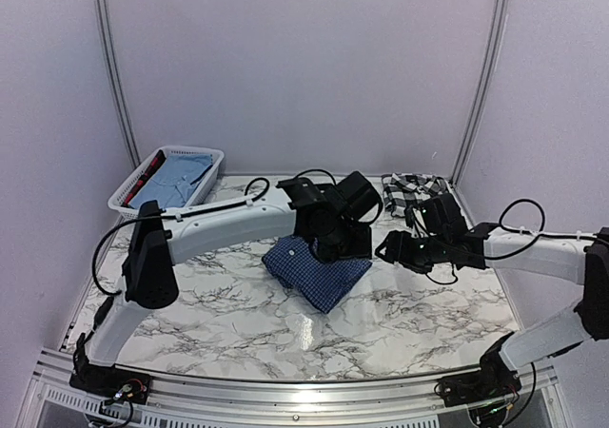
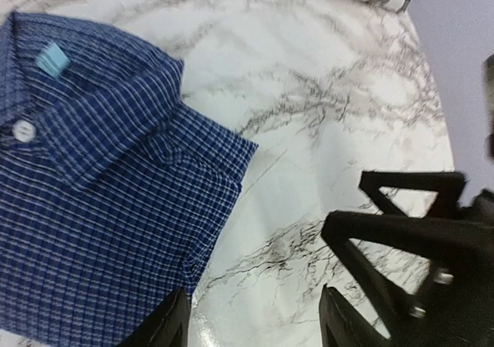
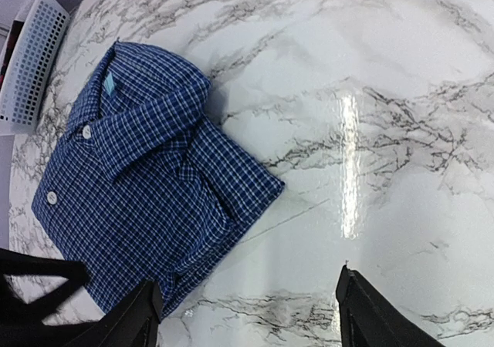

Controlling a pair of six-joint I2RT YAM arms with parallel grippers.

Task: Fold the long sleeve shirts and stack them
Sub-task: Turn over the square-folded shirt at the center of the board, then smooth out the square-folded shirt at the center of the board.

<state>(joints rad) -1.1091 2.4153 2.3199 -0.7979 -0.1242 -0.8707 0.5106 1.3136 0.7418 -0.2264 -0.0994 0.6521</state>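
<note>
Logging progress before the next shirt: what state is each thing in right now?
Blue checked shirt: folded, collar up, flat on the table.
Plaid shirt: folded, lying at the far edge.
Basket: holds light blue cloth.
Left gripper: open, empty.
Right gripper: open, empty.

Noted: left arm [image 1: 228, 223] and right arm [image 1: 542, 255], white link shells, black joint housings, external black cables. Black left gripper [image 2: 255, 328], black right gripper [image 3: 251, 316].

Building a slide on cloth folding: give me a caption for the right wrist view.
Folded dark blue checked button-up shirt lies on the white marble-patterned table, the right hand open and empty.
</note>
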